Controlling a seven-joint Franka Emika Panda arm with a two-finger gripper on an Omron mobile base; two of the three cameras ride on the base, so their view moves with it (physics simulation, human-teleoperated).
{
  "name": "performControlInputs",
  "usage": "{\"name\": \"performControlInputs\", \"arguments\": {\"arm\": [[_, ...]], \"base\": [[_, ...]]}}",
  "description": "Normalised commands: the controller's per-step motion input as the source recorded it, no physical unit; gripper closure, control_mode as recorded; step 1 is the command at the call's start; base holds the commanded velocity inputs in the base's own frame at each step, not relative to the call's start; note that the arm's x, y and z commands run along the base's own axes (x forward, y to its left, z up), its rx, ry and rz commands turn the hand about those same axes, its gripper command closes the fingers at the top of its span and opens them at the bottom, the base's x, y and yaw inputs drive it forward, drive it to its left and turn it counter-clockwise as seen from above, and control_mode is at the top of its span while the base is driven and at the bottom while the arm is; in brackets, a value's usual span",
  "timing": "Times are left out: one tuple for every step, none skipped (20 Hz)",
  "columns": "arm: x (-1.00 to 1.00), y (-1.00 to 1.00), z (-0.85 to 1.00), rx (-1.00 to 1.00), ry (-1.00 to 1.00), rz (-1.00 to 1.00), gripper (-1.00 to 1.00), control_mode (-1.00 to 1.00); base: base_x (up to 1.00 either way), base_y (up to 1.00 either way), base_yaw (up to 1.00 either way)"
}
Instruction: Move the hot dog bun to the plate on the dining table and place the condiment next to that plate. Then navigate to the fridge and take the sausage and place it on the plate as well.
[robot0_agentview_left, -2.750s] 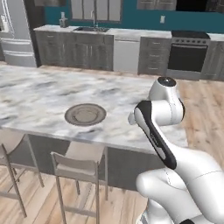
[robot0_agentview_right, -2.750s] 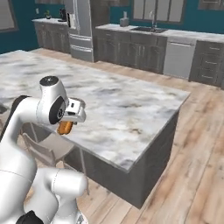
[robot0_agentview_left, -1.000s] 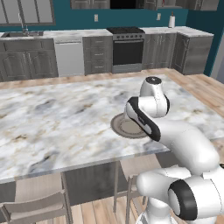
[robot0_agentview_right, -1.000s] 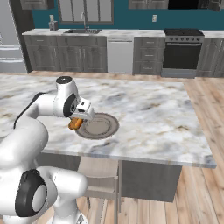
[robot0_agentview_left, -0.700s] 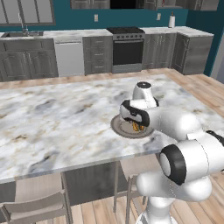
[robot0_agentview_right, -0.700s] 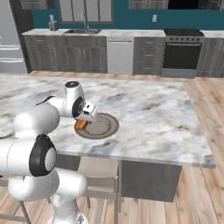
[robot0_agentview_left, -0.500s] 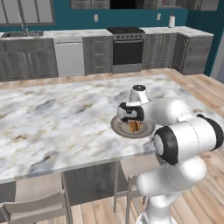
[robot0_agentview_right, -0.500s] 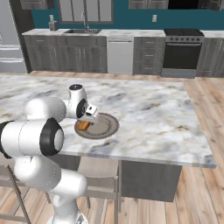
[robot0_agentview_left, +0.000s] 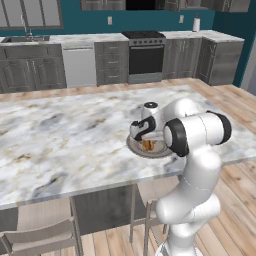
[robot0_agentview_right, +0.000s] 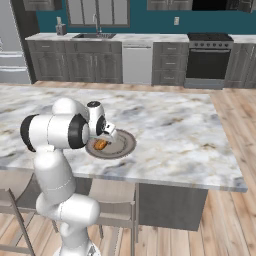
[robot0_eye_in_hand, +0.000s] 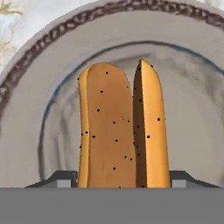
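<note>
The hot dog bun (robot0_eye_in_hand: 118, 131), golden-orange and split, lies lengthwise between my fingertips, just over the middle of the plate (robot0_eye_in_hand: 192, 109). My gripper (robot0_agentview_left: 147, 142) is shut on the bun (robot0_agentview_left: 147, 145), low over the round grey-tan plate (robot0_agentview_left: 163, 149) near the front edge of the marble dining table (robot0_agentview_left: 60, 135). From the right base view, the gripper (robot0_agentview_right: 103, 142) holds the bun (robot0_agentview_right: 101, 145) over the left part of the plate (robot0_agentview_right: 124, 145). I cannot tell whether the bun touches the plate. The condiment is out of view.
Chairs stand at the table's near side (robot0_agentview_left: 45, 235) (robot0_agentview_right: 10, 200). Grey cabinets with marble counters, a stove (robot0_agentview_left: 145, 55) and a dishwasher (robot0_agentview_right: 137, 62) line the back wall. The silver fridge (robot0_agentview_right: 10, 50) is at the far left. The dining table (robot0_agentview_right: 175, 135) stretches to both sides of the plate.
The base drove along the table until the plate was in front of me. Since then the arm has reached forward and lowered the bun over the plate's middle.
</note>
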Motion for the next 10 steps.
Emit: {"name": "performControlInputs", "arguments": {"arm": [[0.47, 0.00, -0.10, 0.00, 0.00, -0.02, -1.00, -1.00], [0.40, 0.00, -0.01, 0.00, 0.00, -0.01, -1.00, -1.00], [0.39, 0.00, 0.00, 0.00, 0.00, -0.01, -1.00, -1.00], [0.46, 0.00, 0.00, 0.00, 0.00, -0.01, -1.00, -1.00], [0.42, 0.00, 0.00, 0.00, 0.00, -0.01, -1.00, -1.00], [0.28, 0.00, 0.00, 0.00, 0.00, -0.01, -1.00, -1.00], [0.16, 0.06, 0.00, 0.00, 0.00, -0.01, -1.00, -1.00], [0.00, 0.14, 0.00, 0.00, 0.00, 0.00, -1.00, -1.00], [0.00, 0.08, 0.00, 0.00, 0.00, -0.01, -1.00, -1.00], [0.00, 0.07, 0.00, 0.00, 0.00, -0.01, -1.00, -1.00]], "base": [[0.00, 0.00, 0.00], [0.00, 0.00, 0.00], [0.00, 0.00, 0.00], [0.00, 0.00, 0.00], [0.00, 0.00, 0.00], [0.00, 0.00, 0.00], [0.00, 0.00, 0.00], [0.00, 0.00, 0.00], [0.00, 0.00, 0.00], [0.00, 0.00, 0.00]]}}
